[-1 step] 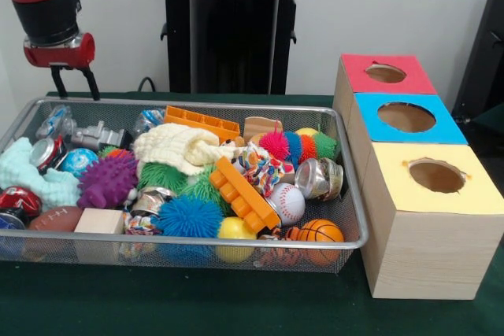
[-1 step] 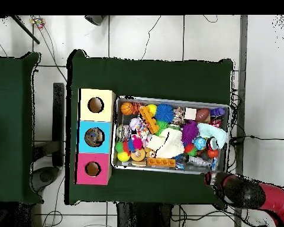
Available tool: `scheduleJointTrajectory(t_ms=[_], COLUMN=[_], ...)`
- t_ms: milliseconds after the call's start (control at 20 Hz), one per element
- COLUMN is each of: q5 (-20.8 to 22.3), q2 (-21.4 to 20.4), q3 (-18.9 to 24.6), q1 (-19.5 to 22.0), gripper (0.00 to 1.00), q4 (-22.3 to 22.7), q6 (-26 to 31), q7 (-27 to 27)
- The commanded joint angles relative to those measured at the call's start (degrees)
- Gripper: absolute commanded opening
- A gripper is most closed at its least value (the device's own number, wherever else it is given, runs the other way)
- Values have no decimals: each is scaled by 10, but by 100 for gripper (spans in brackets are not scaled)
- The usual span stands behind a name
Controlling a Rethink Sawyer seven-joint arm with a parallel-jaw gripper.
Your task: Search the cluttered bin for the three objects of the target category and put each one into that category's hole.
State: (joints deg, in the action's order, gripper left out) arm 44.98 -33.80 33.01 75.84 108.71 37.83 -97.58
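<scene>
A wire mesh bin [image 1: 236, 105] [image 2: 174, 99] is piled with toys: a baseball [image 1: 288, 201], a small basketball [image 1: 320, 231], a toy football [image 1: 55, 218], a yellow ball [image 1: 235, 230], spiky balls in purple [image 1: 107, 181] and blue [image 1: 187, 216], orange bricks [image 1: 242, 193], crushed cans and cloths. To its right stand three wooden boxes with holes, topped red [image 1: 358, 64], blue [image 1: 370, 108] and yellow [image 1: 394, 186]. My gripper [image 1: 75, 84] [image 2: 210, 177] hangs open and empty above the bin's far left corner, just outside the rim.
A wooden block [image 1: 99, 221] lies at the bin's front left and a cream knitted cloth [image 1: 177, 147] covers the middle. The table wears a dark green cover [image 1: 197, 304]. The three boxes stand close against the bin's right side.
</scene>
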Motion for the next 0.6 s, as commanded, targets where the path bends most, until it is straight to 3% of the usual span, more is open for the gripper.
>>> scheduleJointTrajectory(t_ms=[50,400,600], q5=[17,11,16], q2=[36,25,20], q3=[46,51,42], q1=[-8,-31,-58], gripper=[100,100,100], q4=[-86,-88,-89], q6=[8,20,10], q7=[136,115,77])
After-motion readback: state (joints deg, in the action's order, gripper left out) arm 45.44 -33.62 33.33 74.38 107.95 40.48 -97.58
